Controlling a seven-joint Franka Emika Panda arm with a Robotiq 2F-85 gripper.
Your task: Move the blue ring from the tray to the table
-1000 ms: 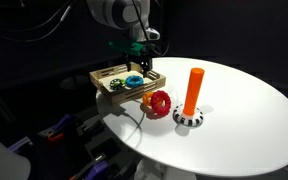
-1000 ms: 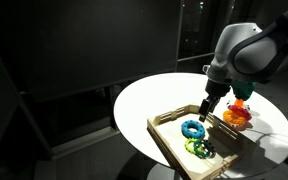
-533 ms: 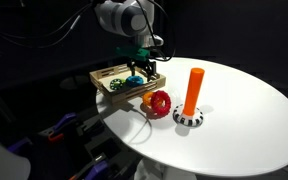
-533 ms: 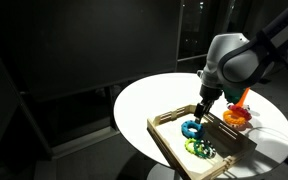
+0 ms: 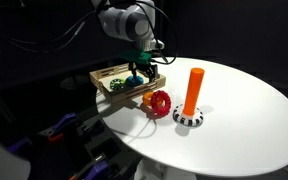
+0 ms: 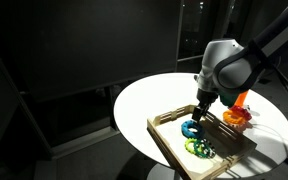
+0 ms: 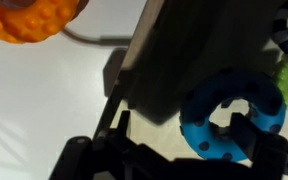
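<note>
The blue ring (image 5: 134, 81) lies in the light wooden tray (image 5: 106, 76) at the edge of the round white table (image 5: 234, 120). It also shows in the other exterior view (image 6: 191, 128), in the tray (image 6: 169, 140). My gripper (image 5: 141, 72) (image 6: 197, 117) is low over the ring. In the wrist view the blue ring (image 7: 209, 128) fills the lower right. The gripper (image 7: 181, 135) is open, with one dark finger in the ring's hole and the other outside it.
A green ring (image 6: 199, 149) lies in the tray beside the blue one. A red ring (image 5: 160, 102) (image 6: 234, 117) sits on the table just past the tray. An orange peg (image 5: 193, 90) stands on a striped base (image 5: 188, 119).
My gripper has moved down into the tray and onto the blue ring. The ring and the other objects have not moved.
</note>
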